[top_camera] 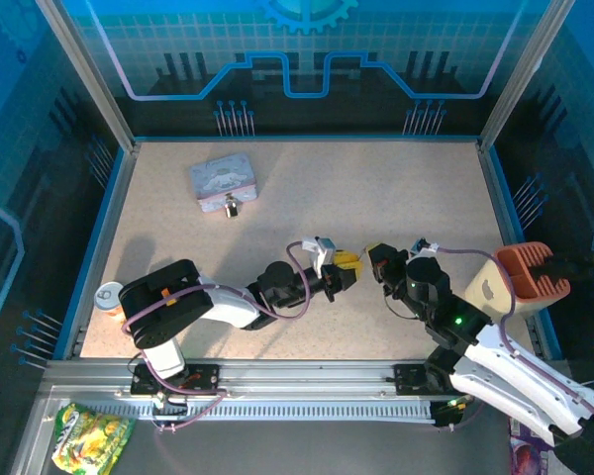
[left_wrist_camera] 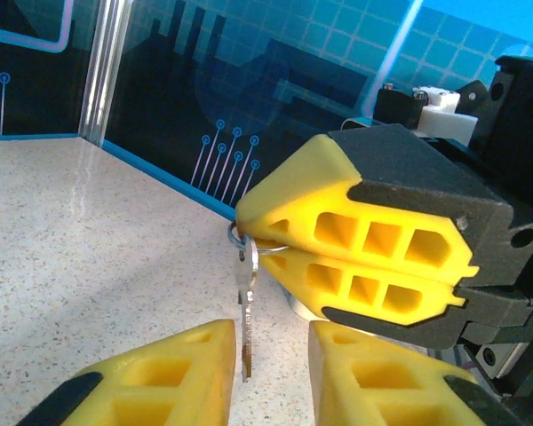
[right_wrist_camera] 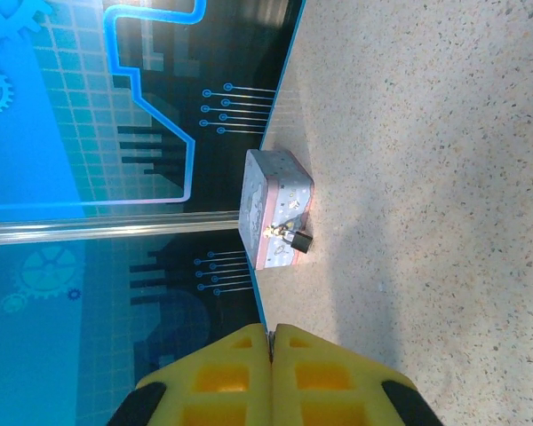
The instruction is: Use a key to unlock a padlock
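**A:** So where was the key (left_wrist_camera: 245,302) at that point?

**B:** Dangling off its little ring (left_wrist_camera: 240,238), which my right gripper (left_wrist_camera: 253,238) held pinched tight between its yellow tips. My left gripper (left_wrist_camera: 271,382) sat just under it, fingers spread, with the key blade hanging down into the gap. Nothing was clamped there.

**A:** And the padlock (top_camera: 232,206)?

**B:** Way off at the back left of the table (top_camera: 396,198), right up against the near side of the cartoon tin (top_camera: 223,181).
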`<move>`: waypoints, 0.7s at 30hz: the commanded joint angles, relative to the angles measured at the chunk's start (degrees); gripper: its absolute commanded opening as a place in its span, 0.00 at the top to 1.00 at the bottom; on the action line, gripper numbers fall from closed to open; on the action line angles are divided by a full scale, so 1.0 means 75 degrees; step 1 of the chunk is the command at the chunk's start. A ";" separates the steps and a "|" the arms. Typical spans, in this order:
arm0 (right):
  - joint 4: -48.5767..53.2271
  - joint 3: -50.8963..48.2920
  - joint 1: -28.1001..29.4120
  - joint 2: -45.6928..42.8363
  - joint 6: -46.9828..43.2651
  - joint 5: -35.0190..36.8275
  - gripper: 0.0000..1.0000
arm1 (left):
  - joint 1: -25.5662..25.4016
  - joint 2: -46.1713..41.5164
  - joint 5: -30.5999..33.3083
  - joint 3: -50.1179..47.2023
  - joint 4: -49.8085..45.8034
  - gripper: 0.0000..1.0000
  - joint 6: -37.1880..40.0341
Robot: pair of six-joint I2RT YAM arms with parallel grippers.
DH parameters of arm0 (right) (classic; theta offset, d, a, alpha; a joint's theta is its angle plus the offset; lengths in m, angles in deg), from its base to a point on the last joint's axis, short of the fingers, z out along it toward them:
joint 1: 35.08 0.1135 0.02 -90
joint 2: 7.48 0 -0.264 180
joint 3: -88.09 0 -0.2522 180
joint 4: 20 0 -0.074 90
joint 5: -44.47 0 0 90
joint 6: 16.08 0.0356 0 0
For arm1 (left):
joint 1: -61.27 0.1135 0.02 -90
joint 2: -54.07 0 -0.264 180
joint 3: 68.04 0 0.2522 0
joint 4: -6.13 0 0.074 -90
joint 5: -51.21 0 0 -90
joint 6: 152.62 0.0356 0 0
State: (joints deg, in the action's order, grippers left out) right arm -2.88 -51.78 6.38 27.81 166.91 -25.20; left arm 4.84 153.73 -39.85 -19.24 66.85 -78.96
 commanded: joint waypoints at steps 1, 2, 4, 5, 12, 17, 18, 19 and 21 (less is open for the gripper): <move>-0.0318 0.0162 -0.0105 -0.0018 0.0146 0.0048 1.00 | -0.0047 0.0071 0.0009 0.0055 0.0048 0.77 0.0395; -0.0330 0.0175 -0.0107 -0.0012 0.0149 0.0053 1.00 | -0.0047 0.0071 0.0044 0.0039 0.0054 0.78 0.0424; -0.0403 0.0175 -0.0101 0.0038 0.0166 0.0022 1.00 | -0.0051 0.0080 0.0137 0.0004 0.0097 0.79 0.0485; -0.0445 0.0191 -0.0107 0.0069 0.0171 -0.0023 1.00 | -0.0041 0.0081 0.0172 -0.0009 0.0107 0.79 0.0514; -0.0518 0.0192 -0.0096 0.0159 0.0245 -0.0204 1.00 | -0.0047 0.0043 0.0420 -0.0088 0.0149 0.67 0.0634; -0.0431 0.0237 -0.0071 0.0089 0.0217 -0.0205 1.00 | -0.0041 -0.0086 0.0808 -0.0173 -0.0077 0.59 0.1002; -0.0425 0.0245 -0.0074 0.0078 0.0208 -0.0213 1.00 | -0.0041 -0.0102 0.0837 -0.0173 -0.0105 0.59 0.1039; -0.0422 0.0247 -0.0060 0.0074 0.0231 -0.0226 1.00 | -0.0044 -0.0126 0.0827 -0.0153 -0.0138 0.60 0.1052; -0.0464 0.0242 -0.0025 0.0105 0.0277 -0.0251 1.00 | -0.0043 -0.0179 0.0764 -0.0116 -0.0223 0.64 0.1097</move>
State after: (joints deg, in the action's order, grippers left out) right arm -4.89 -51.76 6.11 29.10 167.96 -27.01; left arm 4.84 153.82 -35.39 -19.89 65.62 -72.75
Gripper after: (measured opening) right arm 0.047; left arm 0.370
